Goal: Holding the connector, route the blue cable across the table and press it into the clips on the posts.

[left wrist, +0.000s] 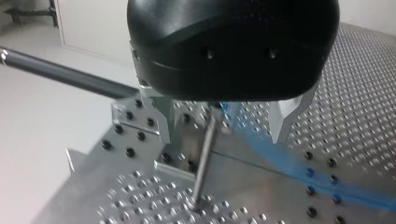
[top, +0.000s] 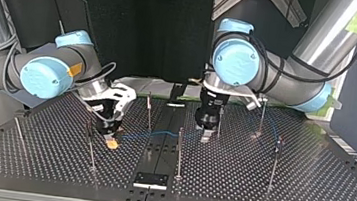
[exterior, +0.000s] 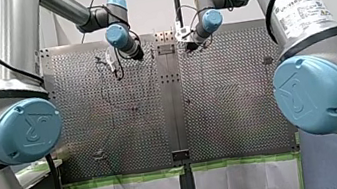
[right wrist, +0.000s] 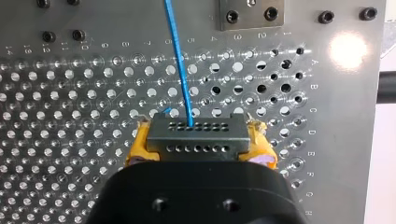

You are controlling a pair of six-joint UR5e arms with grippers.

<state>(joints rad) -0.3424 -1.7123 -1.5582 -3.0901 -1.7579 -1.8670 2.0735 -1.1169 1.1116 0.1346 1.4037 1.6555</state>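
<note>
My right end effector (right wrist: 200, 142) is clamped on the grey connector (right wrist: 196, 135), blue cable (right wrist: 180, 70) running ahead over the desk (right wrist: 70, 116); hold it lightly taut. My left end effector (left wrist: 222, 123) stands wide astride a post (left wrist: 204, 158), cable beside its top; press straight down, I judge.

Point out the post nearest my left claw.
The metal post between the left claw's open fingers, blue cable at its top; the only one its wrist view shows.
</note>
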